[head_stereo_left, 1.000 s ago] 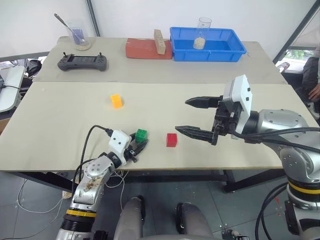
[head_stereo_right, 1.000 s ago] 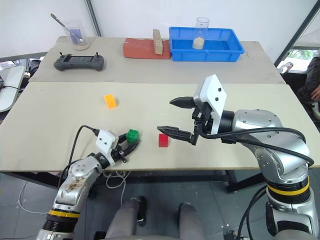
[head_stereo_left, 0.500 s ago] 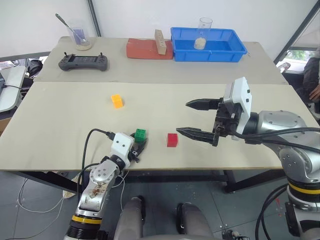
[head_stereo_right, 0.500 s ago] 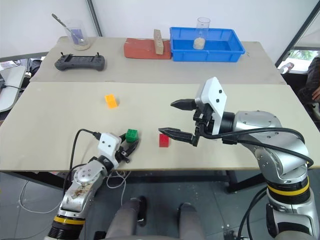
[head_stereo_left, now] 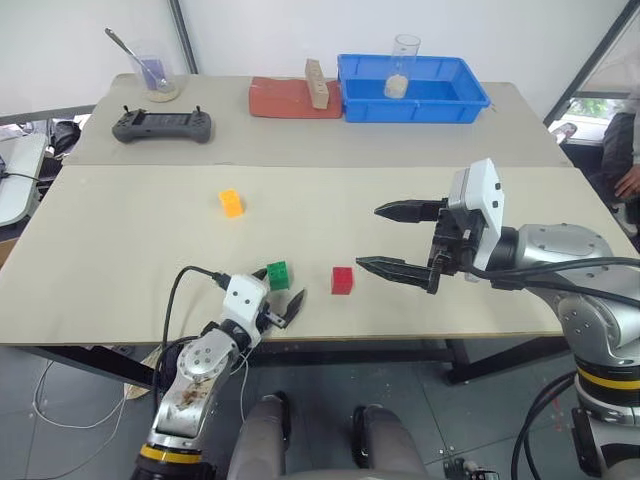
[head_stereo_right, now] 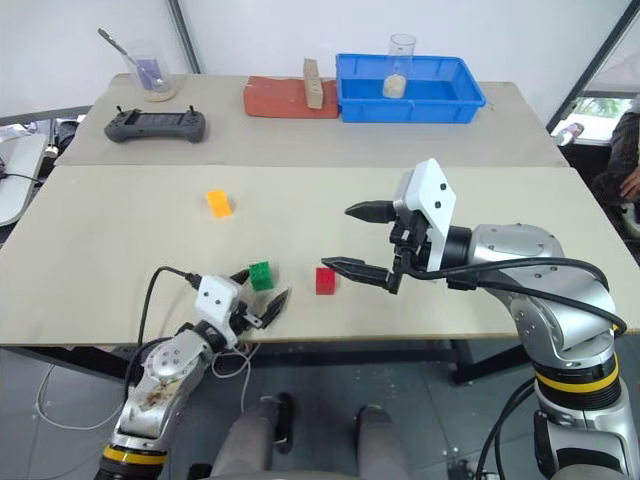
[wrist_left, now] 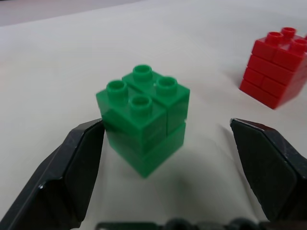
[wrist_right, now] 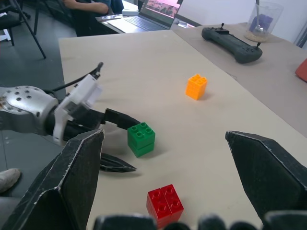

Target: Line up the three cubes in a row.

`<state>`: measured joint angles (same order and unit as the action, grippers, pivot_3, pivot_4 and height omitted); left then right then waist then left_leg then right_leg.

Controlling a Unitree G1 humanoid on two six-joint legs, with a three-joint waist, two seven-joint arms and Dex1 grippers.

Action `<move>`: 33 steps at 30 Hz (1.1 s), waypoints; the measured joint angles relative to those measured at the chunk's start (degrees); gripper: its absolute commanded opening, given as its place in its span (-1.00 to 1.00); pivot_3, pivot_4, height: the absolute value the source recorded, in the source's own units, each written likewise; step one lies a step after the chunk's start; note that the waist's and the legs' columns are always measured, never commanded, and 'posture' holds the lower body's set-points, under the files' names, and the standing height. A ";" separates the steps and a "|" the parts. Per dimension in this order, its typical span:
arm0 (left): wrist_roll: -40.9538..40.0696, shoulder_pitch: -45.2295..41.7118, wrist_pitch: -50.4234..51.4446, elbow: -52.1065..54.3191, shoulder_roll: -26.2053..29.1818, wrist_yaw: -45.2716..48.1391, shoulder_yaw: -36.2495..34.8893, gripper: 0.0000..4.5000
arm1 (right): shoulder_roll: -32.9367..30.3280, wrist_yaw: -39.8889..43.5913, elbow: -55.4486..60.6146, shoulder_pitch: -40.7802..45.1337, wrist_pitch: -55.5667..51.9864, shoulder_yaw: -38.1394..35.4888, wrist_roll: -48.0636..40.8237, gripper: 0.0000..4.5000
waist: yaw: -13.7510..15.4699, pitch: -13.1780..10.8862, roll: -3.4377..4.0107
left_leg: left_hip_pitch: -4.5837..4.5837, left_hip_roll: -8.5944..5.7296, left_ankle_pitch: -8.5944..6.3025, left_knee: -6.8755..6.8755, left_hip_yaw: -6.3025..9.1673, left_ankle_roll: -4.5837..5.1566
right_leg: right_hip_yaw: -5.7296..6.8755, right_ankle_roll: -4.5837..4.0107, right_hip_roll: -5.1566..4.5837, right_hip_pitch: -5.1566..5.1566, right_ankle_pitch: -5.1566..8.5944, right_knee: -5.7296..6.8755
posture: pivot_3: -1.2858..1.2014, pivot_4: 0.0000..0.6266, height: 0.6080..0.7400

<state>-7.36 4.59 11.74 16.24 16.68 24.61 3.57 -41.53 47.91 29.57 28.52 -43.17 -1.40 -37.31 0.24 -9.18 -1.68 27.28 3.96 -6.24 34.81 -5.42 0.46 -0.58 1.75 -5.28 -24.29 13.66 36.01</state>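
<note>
Standing near the table's (head_stereo_left: 120, 250) near edge, the green cube (head_stereo_left: 278, 275) sits between the left gripper's (head_stereo_left: 282, 302) spread fingers, partly hiding one. Three cubes: red cube (head_stereo_left: 343, 280) right, orange cube (head_stereo_left: 231, 203) farther left. The right gripper (head_stereo_left: 385, 238) gapes, empty.

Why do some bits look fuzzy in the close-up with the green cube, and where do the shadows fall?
In the left wrist view the green cube is sharp, while the red cube behind and the near black fingers look soft, as if out of focus. The cube's shadow is faint and diffuse. In the left eye view the table is evenly lit, without glare.
</note>
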 measured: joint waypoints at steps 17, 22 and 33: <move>-1.50 -24.41 5.59 -15.46 -0.27 -11.29 -10.50 0.98 | 3.12 -2.74 -2.50 6.30 -0.21 3.37 2.55 1.00 | 0.52 0.00 -0.01 | 0.07 -0.10 0.02 0.16 0.00 0.04 | 0.10 0.50 -0.04 0.13 -0.28 -0.08 | 0.03 -0.52 1.00; 2.66 -29.40 2.88 -27.44 -7.37 -21.48 -9.83 0.98 | 4.48 -5.12 -2.50 9.49 -2.79 3.58 2.09 1.00 | 0.43 -0.03 -0.07 | 0.10 -0.05 0.18 0.13 0.04 0.30 | 0.10 0.49 0.04 0.09 -0.28 -0.01 | 0.03 -0.52 1.00; 5.22 -37.93 -4.82 -43.67 -9.28 -30.78 -12.30 0.98 | 4.70 -5.93 -1.29 9.62 -5.43 3.64 1.06 1.00 | 0.58 -0.04 -0.08 | 0.10 -0.08 0.03 0.17 0.02 0.05 | 0.11 0.51 0.01 0.09 -0.29 0.01 | 0.03 -0.52 1.00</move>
<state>-2.14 -33.34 6.92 -27.43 7.40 -6.17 -8.73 -36.83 41.99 28.28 38.14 -48.60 2.23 -36.26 0.82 -9.22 -1.76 27.38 3.88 -6.21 34.98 -5.40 0.51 -0.47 2.27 -5.28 -24.20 13.36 36.03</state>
